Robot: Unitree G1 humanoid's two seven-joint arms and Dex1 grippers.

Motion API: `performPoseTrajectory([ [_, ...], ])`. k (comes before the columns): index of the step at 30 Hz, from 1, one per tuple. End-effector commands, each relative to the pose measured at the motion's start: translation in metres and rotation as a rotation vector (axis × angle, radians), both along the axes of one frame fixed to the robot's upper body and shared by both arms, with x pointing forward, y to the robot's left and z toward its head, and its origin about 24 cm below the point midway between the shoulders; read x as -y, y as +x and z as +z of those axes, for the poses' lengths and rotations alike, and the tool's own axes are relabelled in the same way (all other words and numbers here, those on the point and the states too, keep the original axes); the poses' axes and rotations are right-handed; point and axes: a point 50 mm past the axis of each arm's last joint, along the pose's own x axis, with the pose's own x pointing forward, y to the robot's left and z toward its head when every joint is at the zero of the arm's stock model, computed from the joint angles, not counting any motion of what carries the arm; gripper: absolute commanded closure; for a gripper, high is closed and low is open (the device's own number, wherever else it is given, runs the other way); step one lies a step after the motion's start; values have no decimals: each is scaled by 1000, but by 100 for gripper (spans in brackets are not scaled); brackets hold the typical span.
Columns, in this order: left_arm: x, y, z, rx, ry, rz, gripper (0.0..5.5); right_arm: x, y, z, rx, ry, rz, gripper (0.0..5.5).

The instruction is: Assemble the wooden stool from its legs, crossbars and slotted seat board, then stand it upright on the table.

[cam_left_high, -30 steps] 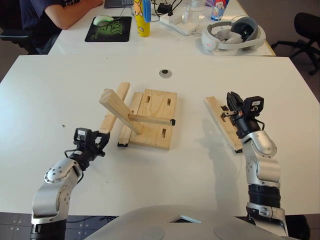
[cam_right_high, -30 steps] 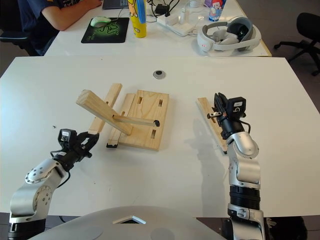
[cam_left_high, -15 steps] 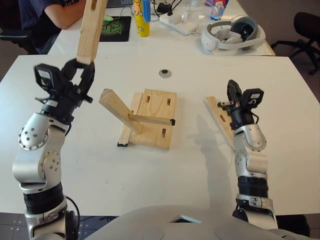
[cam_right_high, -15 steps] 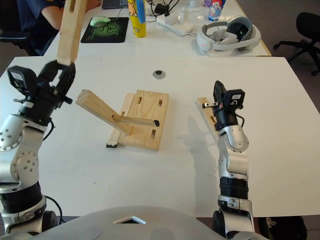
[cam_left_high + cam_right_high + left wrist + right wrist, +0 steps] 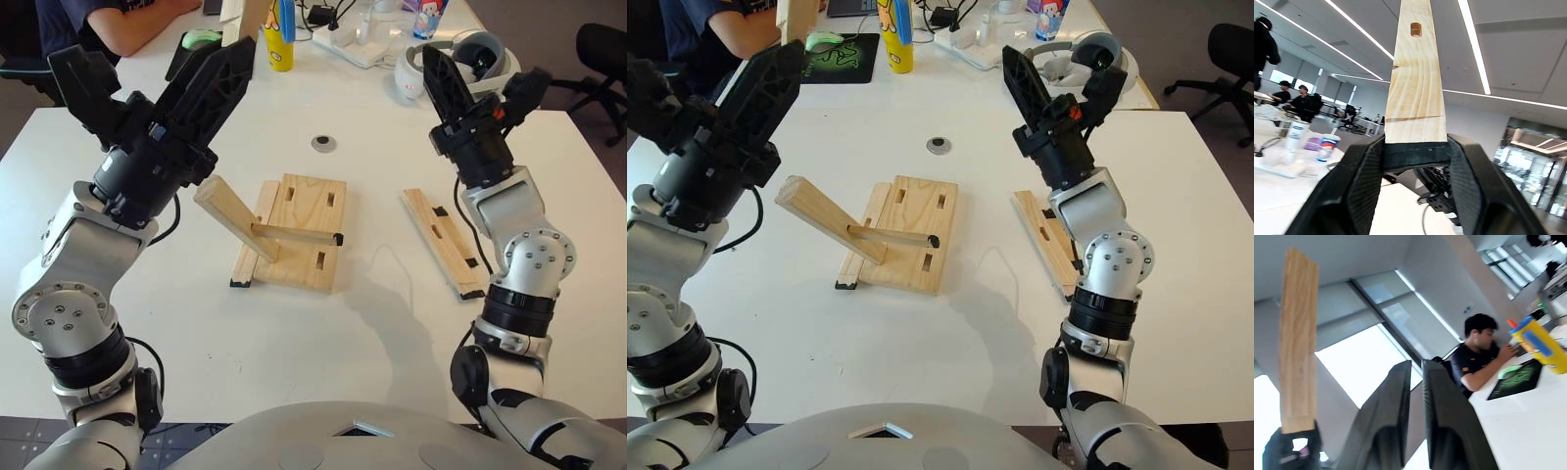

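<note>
**Left arm holds a leg aloft; the seat board lies below, between the two arms.**

The left gripper (image 5: pixel 1415 149) is clamped on the leg (image 5: pixel 1415 83), whose long axis rises straight up from the fingers. Below and inward of those fingers rests a tilted leg (image 5: pixel 233 217) with its crossbar (image 5: pixel 294 234). The bar's free end runs rightward over the slotted seat board (image 5: pixel 312 233), which lies flat on the table (image 5: pixel 392 323). The right gripper (image 5: pixel 1416 377) is raised, fingers pressed together on nothing, and a loose leg (image 5: pixel 443 240) lies below it. Judgement: the left arm is nearer the joint, and the held leg needs tipping down.
</note>
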Motion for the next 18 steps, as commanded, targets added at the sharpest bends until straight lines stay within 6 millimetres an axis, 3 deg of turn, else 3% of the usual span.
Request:
performPoseTrajectory([
  [1, 17, -29, 28, 65, 25, -259, 356, -15, -17, 62, 154, 90, 324, 420],
  [9, 22, -32, 27, 15, 86, -334, 356, -13, -23, 84, 256, 74, 468, 281],
  [18, 23, -33, 27, 2, 59, -381, 356, -12, -32, 76, 291, 46, 534, 123],
])
